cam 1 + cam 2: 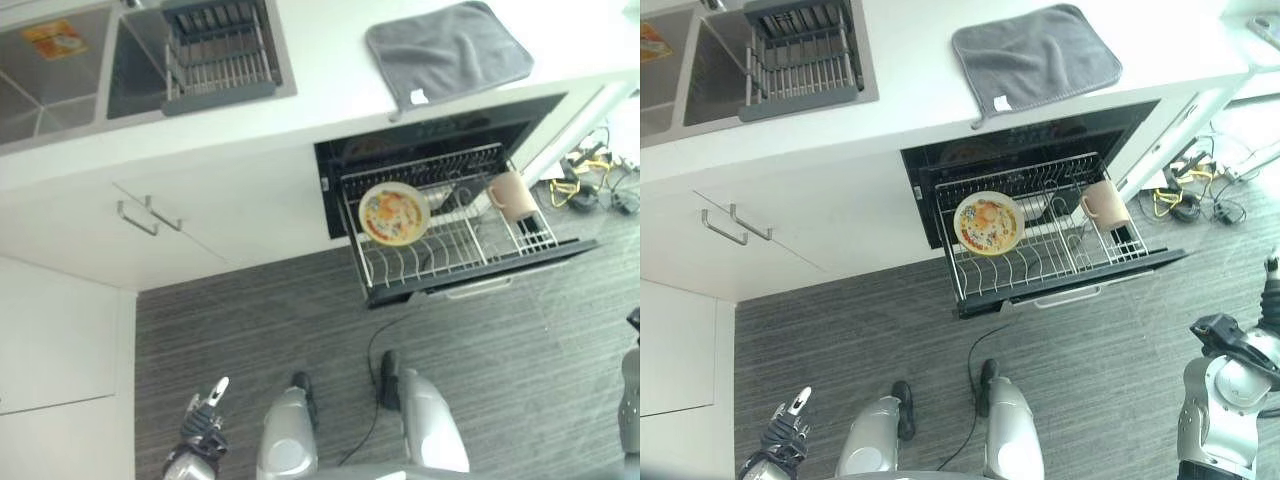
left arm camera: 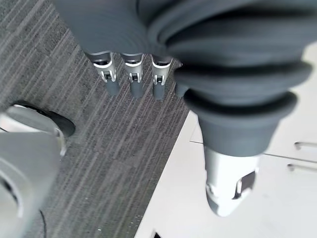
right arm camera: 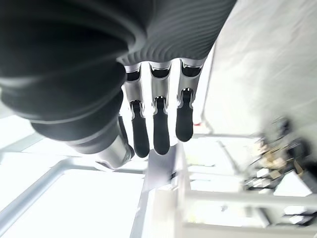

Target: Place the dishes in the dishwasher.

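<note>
The dishwasher's wire rack [image 1: 447, 250] is pulled out from under the white counter. A round plate [image 1: 394, 213] with a yellow and orange picture lies in its left half. A beige mug [image 1: 513, 195] lies at the rack's right end. My left hand [image 1: 205, 418] hangs low at the lower left over the floor, far from the rack. In the left wrist view its fingers [image 2: 132, 75] are straight and hold nothing. My right hand [image 1: 1270, 292] hangs at the far right, its fingers [image 3: 158, 121] relaxed and empty.
A steel sink [image 1: 60, 70] with a dark drying basket [image 1: 215, 55] is set in the counter at the upper left. A grey cloth [image 1: 447, 50] lies on the counter above the dishwasher. Cabinet handles [image 1: 150, 215] stick out at the left. Plugs and cords [image 1: 590, 185] lie right of the rack.
</note>
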{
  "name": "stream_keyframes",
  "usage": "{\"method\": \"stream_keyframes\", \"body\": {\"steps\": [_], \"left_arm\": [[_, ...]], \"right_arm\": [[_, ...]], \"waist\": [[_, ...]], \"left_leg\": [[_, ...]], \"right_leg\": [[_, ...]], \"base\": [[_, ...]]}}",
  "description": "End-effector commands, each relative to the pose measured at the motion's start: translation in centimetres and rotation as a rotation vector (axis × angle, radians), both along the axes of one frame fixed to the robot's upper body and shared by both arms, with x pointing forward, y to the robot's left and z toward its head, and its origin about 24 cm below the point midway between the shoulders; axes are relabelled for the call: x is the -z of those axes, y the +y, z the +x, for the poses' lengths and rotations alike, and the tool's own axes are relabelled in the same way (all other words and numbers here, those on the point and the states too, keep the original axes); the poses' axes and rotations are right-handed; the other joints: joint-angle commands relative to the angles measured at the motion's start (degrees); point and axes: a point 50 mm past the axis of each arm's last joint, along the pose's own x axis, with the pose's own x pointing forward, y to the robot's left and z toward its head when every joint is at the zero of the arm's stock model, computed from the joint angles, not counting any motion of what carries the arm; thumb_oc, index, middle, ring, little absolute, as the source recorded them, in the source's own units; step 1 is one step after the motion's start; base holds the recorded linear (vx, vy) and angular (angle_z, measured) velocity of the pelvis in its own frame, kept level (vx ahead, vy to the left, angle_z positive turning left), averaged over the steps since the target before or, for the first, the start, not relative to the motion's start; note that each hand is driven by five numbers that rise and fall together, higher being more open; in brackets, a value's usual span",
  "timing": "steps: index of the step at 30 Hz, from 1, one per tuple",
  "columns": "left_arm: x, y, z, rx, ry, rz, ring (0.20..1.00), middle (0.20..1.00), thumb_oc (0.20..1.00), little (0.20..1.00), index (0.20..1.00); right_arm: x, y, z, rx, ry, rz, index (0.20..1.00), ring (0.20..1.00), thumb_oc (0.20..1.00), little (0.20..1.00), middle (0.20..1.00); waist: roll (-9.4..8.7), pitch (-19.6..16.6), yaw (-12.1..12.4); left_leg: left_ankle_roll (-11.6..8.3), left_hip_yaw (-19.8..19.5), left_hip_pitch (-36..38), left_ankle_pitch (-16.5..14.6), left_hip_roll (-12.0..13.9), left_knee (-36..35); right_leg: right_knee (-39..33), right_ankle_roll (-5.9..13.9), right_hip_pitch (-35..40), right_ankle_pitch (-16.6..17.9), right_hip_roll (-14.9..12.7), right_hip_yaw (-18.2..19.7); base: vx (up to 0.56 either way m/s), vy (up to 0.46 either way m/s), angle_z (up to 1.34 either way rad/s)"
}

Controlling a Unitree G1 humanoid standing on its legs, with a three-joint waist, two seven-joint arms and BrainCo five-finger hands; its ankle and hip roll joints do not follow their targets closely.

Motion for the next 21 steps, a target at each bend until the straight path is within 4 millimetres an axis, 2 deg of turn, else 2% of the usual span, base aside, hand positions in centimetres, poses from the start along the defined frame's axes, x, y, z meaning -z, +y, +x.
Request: {"method": "stream_keyframes", "body": {"steps": [1,5,7,8,10,13,16,21], "left_arm": [[-0.9,1.6,-0.4,-0.002,-0.015,0.074,1.000,1.000,1.000,1.000,1.000],[-1.1,2.0,0.6,-0.010,-0.005,0.059,1.000,1.000,1.000,1.000,1.000],[-1.2,2.0,1.1,-0.001,-0.004,0.053,1.000,1.000,1.000,1.000,1.000],[-1.3,1.8,1.9,0.026,-0.008,0.051,1.000,1.000,1.000,1.000,1.000],[-1.5,1.2,2.7,0.077,-0.020,0.053,1.000,1.000,1.000,1.000,1.000],[-1.8,0.7,3.4,0.109,-0.035,0.041,1.000,1.000,1.000,1.000,1.000],[-2.2,0.5,3.8,0.141,-0.043,0.038,1.000,1.000,1.000,1.000,1.000],[-2.2,0.4,3.5,0.163,-0.034,0.037,1.000,1.000,1.000,1.000,1.000]], "right_arm": [[-1.7,0.5,0.4,-0.036,-0.218,0.086,0.200,0.200,0.200,0.200,0.200],[1.6,0.3,1.7,-0.055,-0.251,0.337,0.200,0.200,0.200,0.200,0.200],[2.4,0.2,2.6,-0.071,-0.274,0.421,0.200,0.200,0.200,0.200,0.200],[3.0,0.2,3.7,-0.095,-0.306,0.531,0.200,0.200,0.200,0.200,0.200],[3.6,0.1,5.1,-0.145,-0.329,0.638,0.200,0.200,0.200,0.200,0.200],[3.7,0.6,7.0,-0.240,-0.345,0.733,0.200,0.200,0.200,0.200,0.200],[2.9,1.5,9.2,-0.363,-0.367,0.815,0.200,0.200,0.200,0.200,0.200],[0.4,1.6,11.3,-0.500,-0.320,0.793,0.200,0.200,0.200,0.200,0.200]], "waist": [[-0.16,3.3,-0.1],[1.09,4.0,0.2],[1.65,4.2,0.5],[2.15,4.3,1.0],[3.03,4.3,1.8],[4.01,4.2,2.8],[5.11,4.0,4.0],[6.14,3.6,5.3]], "left_leg": [[-0.80,-2.9,-5.0,2.9,3.8,3.1],[-0.84,-4.3,-8.2,2.1,3.4,5.8],[-0.96,-4.7,-8.8,2.0,3.3,6.4],[-1.00,-5.2,-9.7,1.8,2.9,7.0],[-1.03,-5.6,-10.4,1.7,2.3,7.4],[-1.16,-5.9,-10.6,2.0,1.6,6.9],[-1.26,-6.0,-10.4,3.0,0.8,5.2],[-1.33,-6.2,-10.1,3.6,0.1,3.9]], "right_leg": [[-0.5,3.01,5.5,-1.4,-5.4,0.5],[4.1,2.73,1.4,-2.6,-6.9,1.6],[5.1,2.58,0.6,-2.8,-7.4,1.8],[6.5,2.45,-0.8,-3.1,-7.9,1.9],[7.6,2.30,-2.1,-3.3,-8.4,2.1],[8.2,2.29,-3.0,-3.4,-8.7,2.2],[8.0,2.47,-3.7,-3.0,-9.1,2.3],[7.8,2.49,-4.1,-2.9,-9.3,2.3]], "base": [[-0.08,-0.092,0.01],[-0.03,-0.059,0.04],[0.01,-0.048,0.25],[0.01,-0.049,0.37],[0.00,-0.025,0.01],[0.00,0.000,0.06],[-0.02,0.011,0.04],[-0.02,0.037,0.11]]}}
